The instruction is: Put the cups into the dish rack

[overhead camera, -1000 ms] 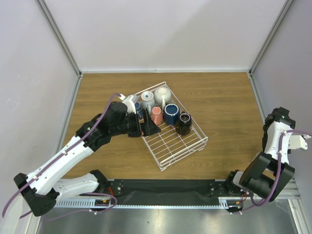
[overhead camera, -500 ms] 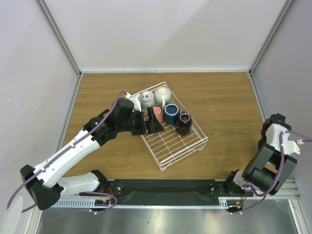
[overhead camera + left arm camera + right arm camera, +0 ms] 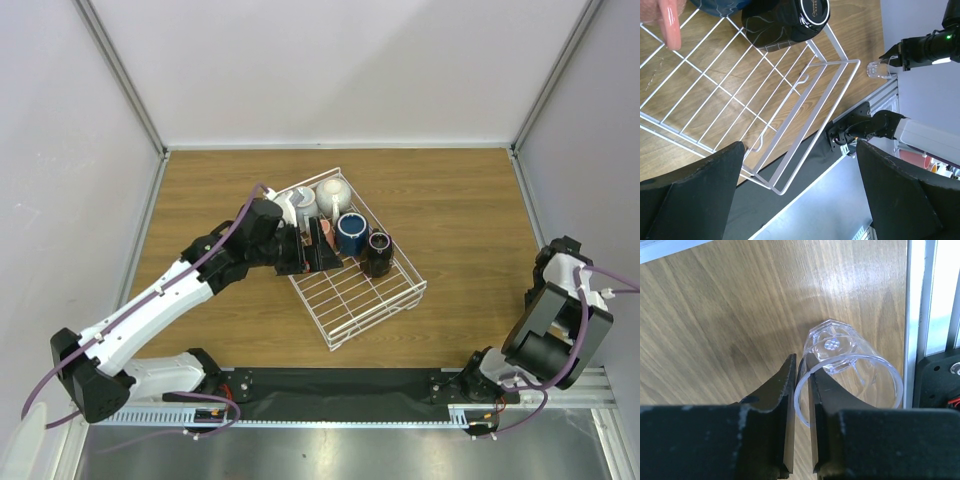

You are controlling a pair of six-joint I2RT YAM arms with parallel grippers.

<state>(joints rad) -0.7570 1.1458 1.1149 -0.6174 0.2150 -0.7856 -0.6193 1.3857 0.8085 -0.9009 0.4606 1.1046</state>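
1. Since the right gripper (image 3: pixel 801 367) is pinched shut on the rim wall of the clear glass (image 3: pixel 840 352), one finger inside & one outside, the step in hand looks like lifting it off the table (image 3: pixel 715 315). It sits at the 4 o'clock edge in the top view, just beside the metal rail (image 3: pixel 920 300). Can't tell if the base has left the wood.
2. Thin-wall pinch, so I'd judge it apt to pivot. Raise it straight up first, slowly, wrist level, no quick swing.
3. Route: the dish rack (image 3: pixel 350 295) lies well apart, approx. 10 o'clock from the glass. Come in high over its low side.
4. Drop spot: bare wires at the rack's 5 o'clock end look free, while the mugs crowd the 11–1 o'clock end. Lower till the base meets wire, then let go.
5. The left gripper (image 3: pixel 312 255) hangs over the rack's 9 o'clock side w/ jaws spread wide, holding nothing. It prob. should clear out before the glass arrives, else the arms could meet.
6. Count:
   - 1 rack.
   - 1 clear glass, outside the rack.
   - 5 mugs seen in the rack: cream mug (image 3: pixel 334 190), grey-blue mug (image 3: pixel 301 203), navy mug (image 3: pixel 351 233), black mug (image 3: pixel 377 250), pink mug (image 3: pixel 667 22).
   - The left wrist covers one corner, so I can't tell if another mug sits under it.
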